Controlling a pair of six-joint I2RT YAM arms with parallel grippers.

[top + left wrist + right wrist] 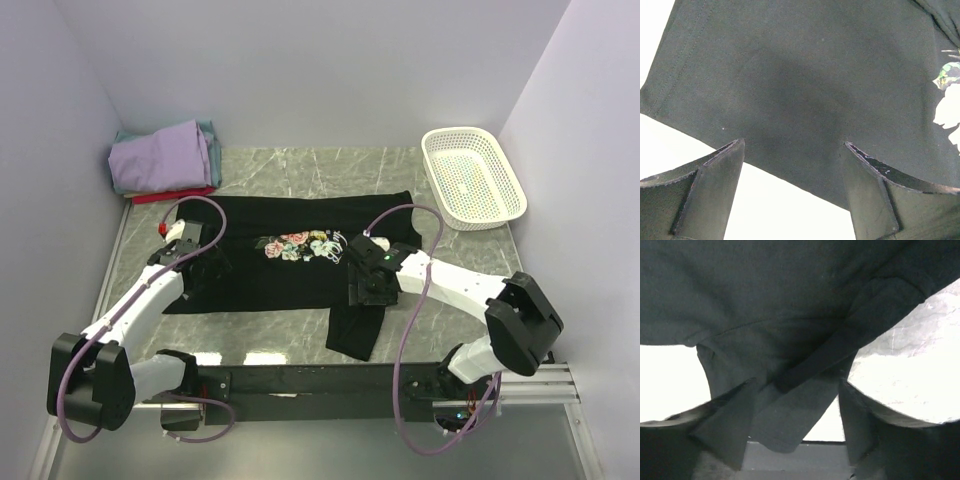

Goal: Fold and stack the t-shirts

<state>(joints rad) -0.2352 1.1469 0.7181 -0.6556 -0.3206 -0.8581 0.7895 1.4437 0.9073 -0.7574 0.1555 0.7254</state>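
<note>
Hovering released, left hand (pixel 792 144) frames the hem (pixel 715 131) of the black t-shirt (pixel 290 215), right hand (pixel 797 382) its sleeve (pixel 790 412); only overhead shows folded t-shirts (pixel 165 158) at ten o'clock.

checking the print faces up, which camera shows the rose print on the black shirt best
The top external view: the whole rose print lies unobstructed on the chest of the black t-shirt. The left wrist view catches only a washed-out scrap of it at its right edge. The right wrist view shows plain black cloth, no print.
</note>
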